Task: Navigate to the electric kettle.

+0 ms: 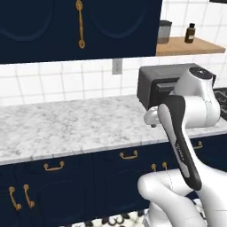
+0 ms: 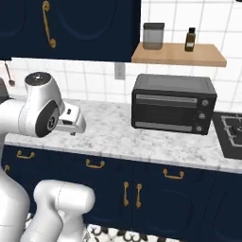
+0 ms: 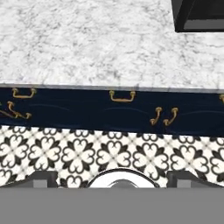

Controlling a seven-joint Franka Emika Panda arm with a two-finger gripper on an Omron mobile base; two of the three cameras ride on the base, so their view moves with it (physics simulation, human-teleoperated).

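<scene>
The black oven [image 2: 172,105] is the surest landmark here, standing on the marble counter [image 2: 108,137] against the tiled wall. The arm is folded up short of it, over the floor in front of the navy cabinets [image 2: 132,194] rather than reaching across the stone. That tucked posture looks chosen for travel: nothing sticks out to catch on the counter edge while the base drives. The gripper [image 3: 113,175] points down at the patterned floor [image 3: 65,153]. Its fingertips [image 3: 41,176] are spread wide with nothing between them, which suits a job that asks only for arriving, not for picking anything up. Above the oven a wooden shelf [image 2: 179,54] carries a grey jar [image 2: 153,36] and a brown bottle [image 2: 190,39], kept clear of the work surface. Beside the oven, on the side away from the arm, the corner of a stove [image 2: 231,132] begins. The stretch of counter on the oven's other side lies bare as far as the left base view reaches. Where the electric kettle stands cannot be told from these views (neither the counter next to the oven nor the shelf above it holds anything kettle-shaped). I judge the navigation unfinished, with the base likely needing to drive farther along the run of cabinets, away from or past the oven, before the kettle comes into sight.
</scene>
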